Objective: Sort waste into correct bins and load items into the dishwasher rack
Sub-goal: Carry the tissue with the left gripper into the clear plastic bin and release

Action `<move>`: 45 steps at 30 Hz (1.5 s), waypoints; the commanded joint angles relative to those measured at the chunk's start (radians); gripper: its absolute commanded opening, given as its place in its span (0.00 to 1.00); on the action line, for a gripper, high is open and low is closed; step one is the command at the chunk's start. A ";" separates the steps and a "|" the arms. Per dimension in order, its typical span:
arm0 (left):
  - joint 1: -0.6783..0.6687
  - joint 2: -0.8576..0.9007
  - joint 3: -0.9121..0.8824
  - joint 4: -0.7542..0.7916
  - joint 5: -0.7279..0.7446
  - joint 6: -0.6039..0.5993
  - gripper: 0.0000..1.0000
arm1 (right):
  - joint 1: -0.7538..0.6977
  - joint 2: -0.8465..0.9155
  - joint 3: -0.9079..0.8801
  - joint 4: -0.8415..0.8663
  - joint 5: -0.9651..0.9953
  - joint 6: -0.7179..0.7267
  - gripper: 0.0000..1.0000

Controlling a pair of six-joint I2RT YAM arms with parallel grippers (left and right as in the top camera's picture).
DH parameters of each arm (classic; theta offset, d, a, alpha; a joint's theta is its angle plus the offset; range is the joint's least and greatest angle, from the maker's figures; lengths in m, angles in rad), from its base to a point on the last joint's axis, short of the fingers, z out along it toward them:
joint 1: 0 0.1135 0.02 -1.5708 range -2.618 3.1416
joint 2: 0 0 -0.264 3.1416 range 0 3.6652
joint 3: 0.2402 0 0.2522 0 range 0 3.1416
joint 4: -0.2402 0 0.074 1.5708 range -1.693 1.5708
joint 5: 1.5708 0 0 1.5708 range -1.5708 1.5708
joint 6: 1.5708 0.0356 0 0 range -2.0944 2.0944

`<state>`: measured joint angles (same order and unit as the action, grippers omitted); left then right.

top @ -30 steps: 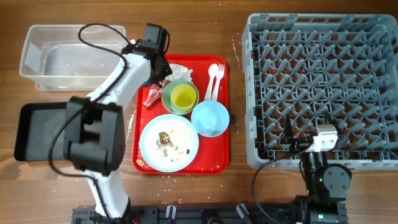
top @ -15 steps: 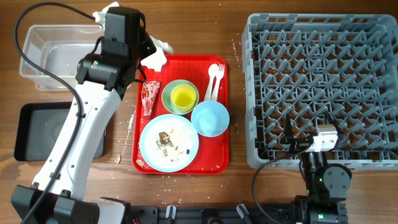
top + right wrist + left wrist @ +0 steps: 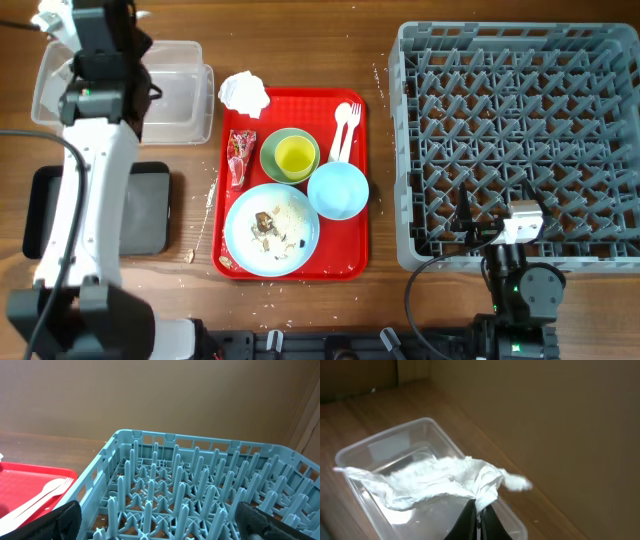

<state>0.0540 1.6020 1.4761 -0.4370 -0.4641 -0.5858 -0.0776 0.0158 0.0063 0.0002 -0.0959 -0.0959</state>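
The left gripper (image 3: 479, 511) has swung off the red tray (image 3: 350, 262) to the clear tub (image 3: 390, 449), jaws pinched tight on a crumpled napkin (image 3: 440, 482) hanging above it. A second napkin (image 3: 244, 93) lies at the tray's back-left corner. The right gripper (image 3: 160, 521) gapes wide over the rack (image 3: 200, 475), unmoved.

A robot lab bench: arms (image 3: 85, 190) and loose cables (image 3: 410, 285) on a wooden table (image 3: 380, 40), rack (image 3: 520, 60) staged, plain brown backdrop (image 3: 545, 410).
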 commanded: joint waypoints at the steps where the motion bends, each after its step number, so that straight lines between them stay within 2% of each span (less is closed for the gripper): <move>1: 0.043 0.090 0.003 -0.039 0.086 -0.013 0.04 | -0.005 -0.006 -0.001 0.004 0.009 -0.009 1.00; 3: 0.051 0.120 0.003 -0.072 0.085 -0.055 0.04 | -0.005 -0.006 -0.001 0.004 0.009 -0.009 1.00; 6: 0.054 0.163 0.003 -0.085 0.086 -0.059 0.04 | -0.005 -0.006 -0.001 0.004 0.009 -0.009 1.00; 7: 0.054 0.175 0.003 -0.091 0.090 -0.059 0.18 | -0.005 -0.006 -0.001 0.004 0.009 -0.009 1.00; 9: 0.054 0.182 0.003 -0.099 0.129 -0.058 0.86 | -0.005 -0.006 -0.001 0.004 0.009 -0.009 1.00; 10: 0.054 0.180 0.003 -0.099 0.148 -0.057 0.90 | -0.005 -0.006 -0.001 0.004 0.008 -0.009 1.00; 12: 0.054 0.164 0.003 -0.099 0.211 -0.047 0.89 | -0.005 -0.006 -0.001 0.004 0.008 -0.009 1.00; 13: 0.053 0.150 0.003 -0.099 0.276 -0.047 0.84 | -0.005 -0.006 -0.001 0.004 0.009 -0.009 0.99; 15: 0.038 0.112 0.003 -0.089 0.453 -0.047 0.70 | -0.005 -0.006 -0.001 0.004 0.009 -0.009 1.00; 17: -0.003 0.092 0.003 -0.066 0.539 -0.041 0.66 | -0.005 -0.006 -0.001 0.004 0.009 -0.009 1.00; 19: -0.060 0.094 0.003 -0.043 0.569 0.025 0.64 | -0.005 -0.006 -0.001 0.004 0.008 -0.009 1.00; 22: -0.176 0.118 0.003 -0.026 0.543 0.154 0.62 | -0.005 -0.006 -0.001 0.004 0.009 -0.009 1.00; 25: -0.268 0.173 0.003 -0.011 0.373 0.215 0.58 | -0.005 -0.006 -0.001 0.004 0.009 -0.009 1.00; 27: -0.296 0.221 0.003 -0.002 0.313 0.237 0.55 | -0.005 -0.006 -0.001 0.004 0.009 -0.009 1.00; 36: -0.298 0.470 0.003 0.026 0.272 0.240 0.54 | -0.005 -0.006 -0.001 0.004 0.009 -0.009 1.00; 45: -0.299 0.557 0.003 0.086 0.272 0.238 0.51 | -0.005 -0.006 -0.001 0.004 0.009 -0.009 1.00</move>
<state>-0.2478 2.1300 1.4765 -0.3653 -0.1753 -0.3595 -0.0776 0.0158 0.0063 0.0006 -0.0959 -0.0959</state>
